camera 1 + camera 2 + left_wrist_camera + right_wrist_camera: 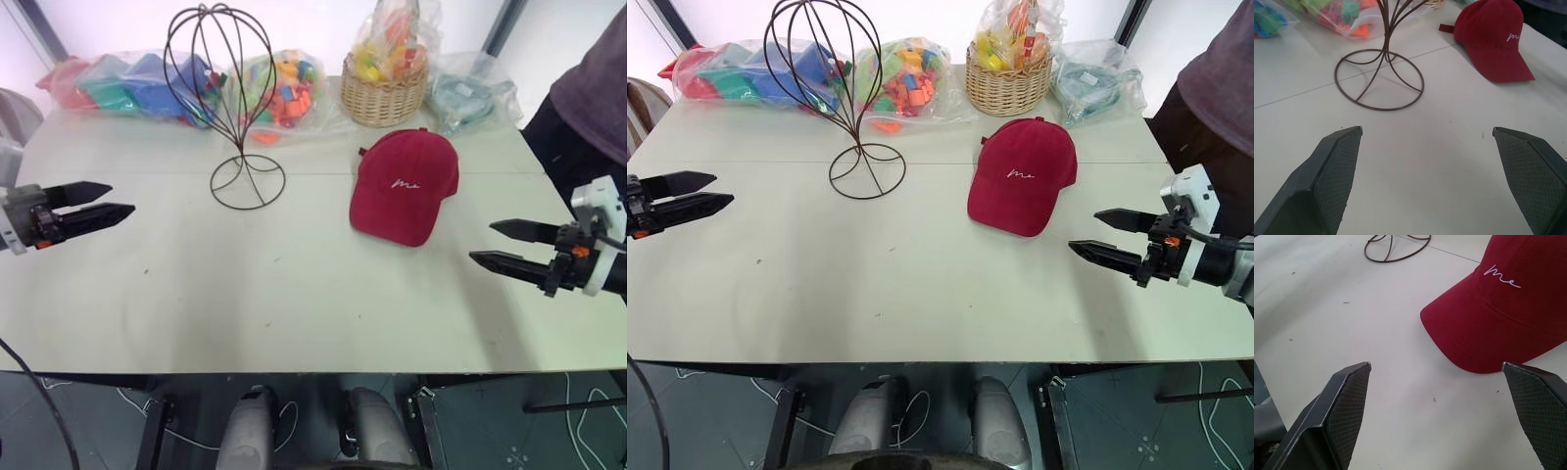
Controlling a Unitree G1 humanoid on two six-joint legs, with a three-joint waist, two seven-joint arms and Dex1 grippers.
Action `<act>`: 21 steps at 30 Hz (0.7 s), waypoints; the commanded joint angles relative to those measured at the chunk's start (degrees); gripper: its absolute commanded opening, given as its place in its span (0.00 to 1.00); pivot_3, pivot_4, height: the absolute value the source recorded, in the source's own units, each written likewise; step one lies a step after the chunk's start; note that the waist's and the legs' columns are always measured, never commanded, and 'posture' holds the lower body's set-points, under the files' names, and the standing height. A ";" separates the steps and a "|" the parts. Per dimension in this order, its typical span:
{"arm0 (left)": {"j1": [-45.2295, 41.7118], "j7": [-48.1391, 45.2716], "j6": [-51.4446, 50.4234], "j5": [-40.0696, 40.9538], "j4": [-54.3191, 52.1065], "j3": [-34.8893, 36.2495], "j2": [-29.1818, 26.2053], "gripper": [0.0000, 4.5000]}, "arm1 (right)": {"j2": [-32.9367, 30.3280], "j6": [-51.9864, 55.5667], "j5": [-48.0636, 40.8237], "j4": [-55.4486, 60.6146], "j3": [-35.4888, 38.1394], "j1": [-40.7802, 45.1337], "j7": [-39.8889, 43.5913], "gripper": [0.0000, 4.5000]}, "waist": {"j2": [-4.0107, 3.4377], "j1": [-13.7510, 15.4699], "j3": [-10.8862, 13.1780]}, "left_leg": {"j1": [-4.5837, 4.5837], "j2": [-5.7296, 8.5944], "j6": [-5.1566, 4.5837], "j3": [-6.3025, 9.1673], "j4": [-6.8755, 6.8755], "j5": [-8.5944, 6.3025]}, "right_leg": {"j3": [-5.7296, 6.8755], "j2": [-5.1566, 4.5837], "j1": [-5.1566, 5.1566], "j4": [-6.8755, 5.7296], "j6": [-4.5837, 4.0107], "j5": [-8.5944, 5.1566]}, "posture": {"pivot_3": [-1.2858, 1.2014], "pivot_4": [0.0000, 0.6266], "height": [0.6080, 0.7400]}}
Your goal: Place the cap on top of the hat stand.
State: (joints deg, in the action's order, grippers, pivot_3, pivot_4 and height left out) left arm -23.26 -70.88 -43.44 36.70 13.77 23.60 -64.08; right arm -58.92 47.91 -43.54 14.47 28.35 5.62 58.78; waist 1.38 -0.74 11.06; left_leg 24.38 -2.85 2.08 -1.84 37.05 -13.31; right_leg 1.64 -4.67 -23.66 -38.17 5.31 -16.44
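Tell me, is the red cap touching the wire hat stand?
Apart. The left eye view shows bare table between the cap and the hat stand.

Stuff that's cut off or hidden

The person at the tabletop's far right is cropped by the frame; the bagged toys sit partly behind the hat stand.

Bare tabletop is lying open across the near half, between the left gripper and right gripper. Toward the far edge, the hat stand, cap, wicker basket and bags of blocks are crowding the way.
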 commanded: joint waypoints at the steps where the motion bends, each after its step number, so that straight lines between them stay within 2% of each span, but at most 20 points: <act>1: -0.25 0.29 0.24 0.39 -1.06 1.94 -1.25 1.00 | 0.38 -1.28 -0.46 0.59 0.62 0.58 0.12 0.98 | 0.00 0.00 0.00 | 0.00 0.00 0.00 0.00 0.00 0.00 | 0.00 0.00 0.00 0.00 0.00 0.00 | 0.52 0.24 1.00; 21: 1.01 1.31 0.11 1.19 -2.71 4.15 -0.98 1.00 | -0.14 -3.66 0.95 -3.67 -2.88 4.39 1.45 0.98 | 0.00 -0.04 0.00 | 0.00 0.00 0.00 0.00 0.01 0.00 | 0.00 0.00 0.00 -0.01 0.00 0.00 | 0.52 0.24 1.00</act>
State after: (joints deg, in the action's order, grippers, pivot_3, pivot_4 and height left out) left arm -21.99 -69.71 -43.52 36.98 12.58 25.62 -64.08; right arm -58.64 45.41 -42.66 10.80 24.93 8.82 59.90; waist 1.38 -0.78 11.06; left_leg 24.38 -2.85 2.08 -1.84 37.05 -13.32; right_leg 1.64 -4.67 -23.66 -38.17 5.31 -16.44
